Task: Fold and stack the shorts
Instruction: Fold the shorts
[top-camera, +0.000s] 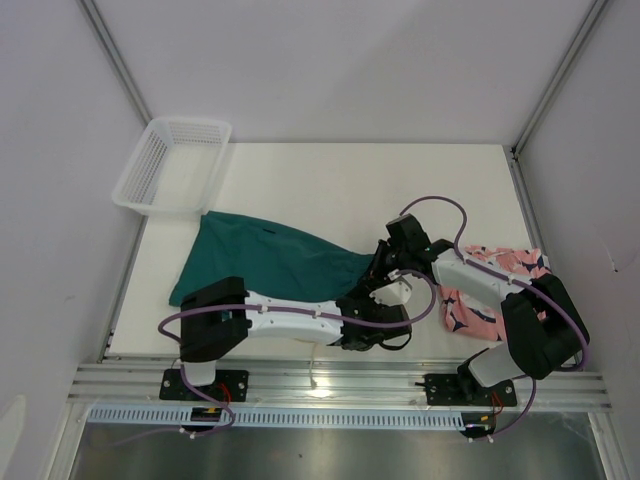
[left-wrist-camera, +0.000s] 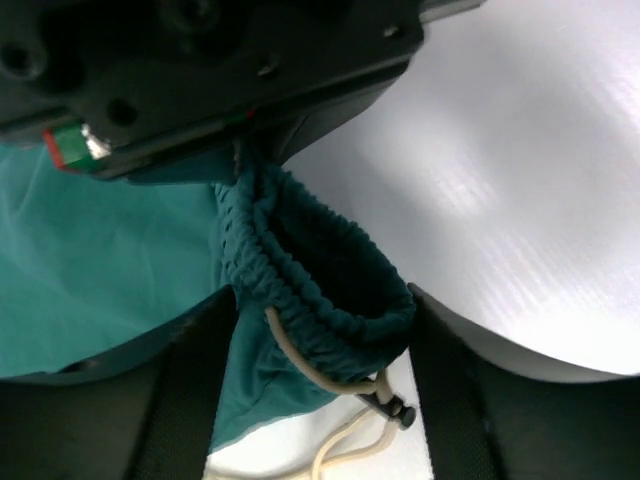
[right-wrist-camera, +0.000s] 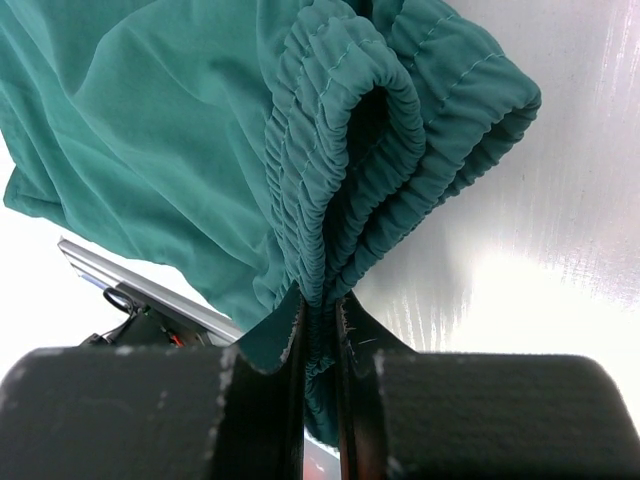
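Teal fabric is pinched hard in the right gripper (right-wrist-camera: 320, 310): its two dark fingers (right-wrist-camera: 150, 410) are nearly together, with only the gathered elastic waistband of the teal shorts (right-wrist-camera: 180, 150) squeezed between them. The waistband rises from that pinch and doubles over on itself in a thick ruffled fold. Close beside it, the left gripper (left-wrist-camera: 322, 300) has its jaws spread wide on either side of the same waistband. The elastic forms a rounded loop in the gap that reaches both inner faces but does not look squashed. A pale drawstring (left-wrist-camera: 300, 365) trails out of the loop, and its dark tip hangs just above the white table (left-wrist-camera: 520, 180). From where I stand above, both grippers meet a little right of the table's middle, at the waistband end of the shorts. The rest of the teal cloth lies flat and runs off to the left. Its far corner ends just short of the white mesh basket (top-camera: 140, 170), which sits at the far left corner. The pink shorts (top-camera: 470, 318), printed with dark shapes, lie crumpled on the right side of the table, apart from the teal pair and partly hidden under the right arm.
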